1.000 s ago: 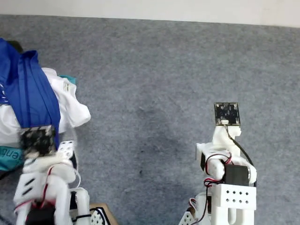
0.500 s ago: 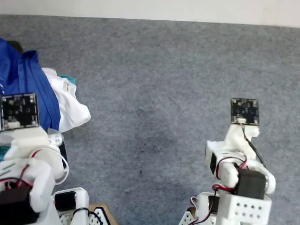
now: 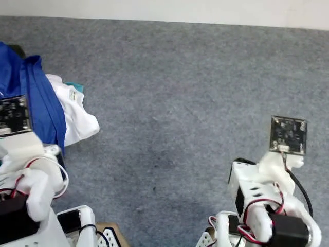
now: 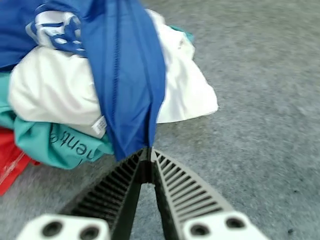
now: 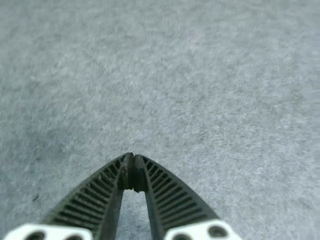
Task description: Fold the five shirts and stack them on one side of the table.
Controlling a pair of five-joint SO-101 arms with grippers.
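High view: nothing was folded as far as you could see. The shirts sat in one crumpled heap at the left edge of the surface [image 3: 195, 77]. The blue shirt [image 3: 38, 98] was draped over the top and the white shirt [image 3: 77, 121] spilled out to its right. The teal shirt [image 4: 55, 142] lay under the white one and the red shirt [image 4: 9, 167] was at the bottom. That made four colours; I couldn't make out a fifth. No shirt was laid flat and no stack had been started.

Your left claw [image 4: 147, 151] was closed, jaws pinching a bunched edge of the blue shirt at the near side of the heap. My read: step one, pulling the first shirt off the pile. All five folds plus the stacking were left.

Your right claw [image 5: 131, 157] was closed on nothing, over the grey surface on the right, well apart from the heap.

The surface was grey and felt-like, with faint darker patches near the middle. A pale wall strip [image 3: 164, 10] ran along the far edge. A tan corner [image 3: 110, 229], maybe cardboard, sat at the near edge by the left arm's base.
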